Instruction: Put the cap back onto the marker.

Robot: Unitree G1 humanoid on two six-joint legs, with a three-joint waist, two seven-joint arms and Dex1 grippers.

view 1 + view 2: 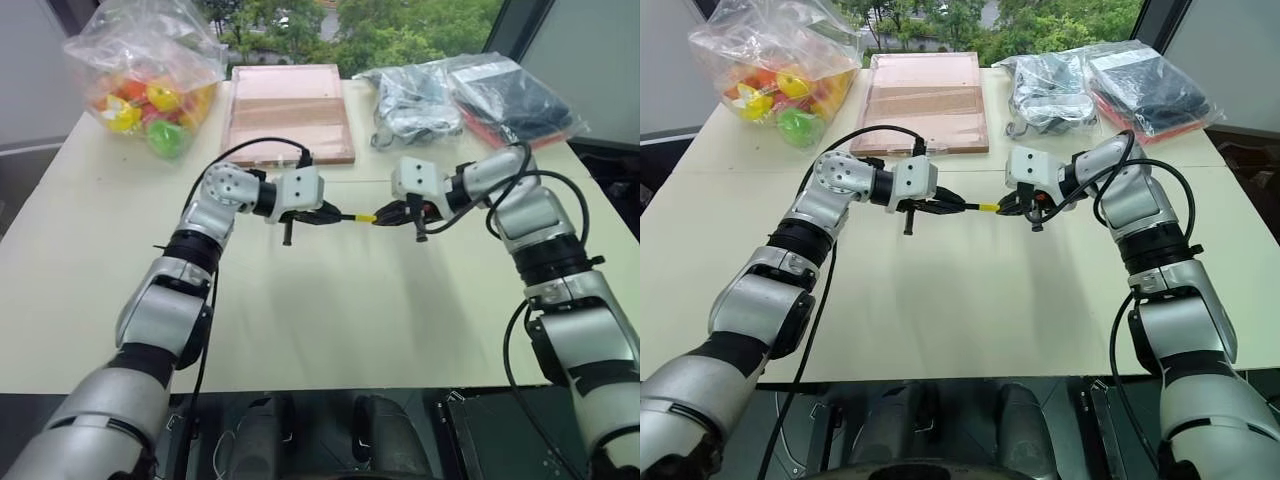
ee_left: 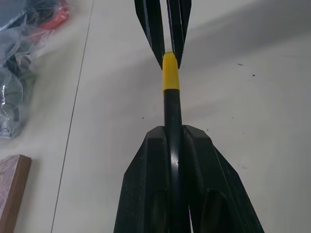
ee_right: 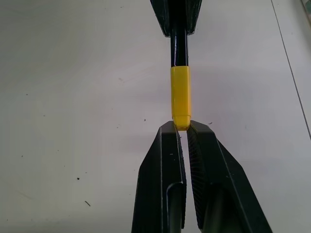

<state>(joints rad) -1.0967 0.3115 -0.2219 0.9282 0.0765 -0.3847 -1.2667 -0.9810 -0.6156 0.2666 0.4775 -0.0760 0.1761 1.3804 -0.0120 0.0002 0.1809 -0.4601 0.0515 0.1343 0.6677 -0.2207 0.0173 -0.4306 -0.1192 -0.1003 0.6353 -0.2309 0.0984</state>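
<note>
Both arms were raised above the pale table (image 1: 330,320), their grippers facing each other tip to tip near its middle. The left gripper (image 1: 335,213) was clamped on the marker (image 2: 172,121), whose black barrel ran out between its two fingers (image 2: 146,184) toward the other arm. The cap (image 3: 180,102) — bright yellow and short — sat on the far end of that barrel, in line with it; the seam between cap and barrel showed clearly in the right wrist view, though whether the cap was pushed fully home could not be told. The right gripper (image 3: 181,127) was pinched on the rounded outer end of the cap, only the very tips of its fingers (image 3: 163,165) touching it, the rest of the cap bare between the two grippers. So marker and cap together formed one straight line held in the air between the two closed grippers, clear of the tabletop — their shadow lay on the surface below. At the far edge of the table a flat wooden board (image 1: 290,112) lay in the middle. To the left of it stood a clear plastic bag of colourful toys (image 1: 145,75), and to the right lay two more clear bags (image 1: 470,95) holding dark items and cables. All of these were well apart from the grippers.
</note>
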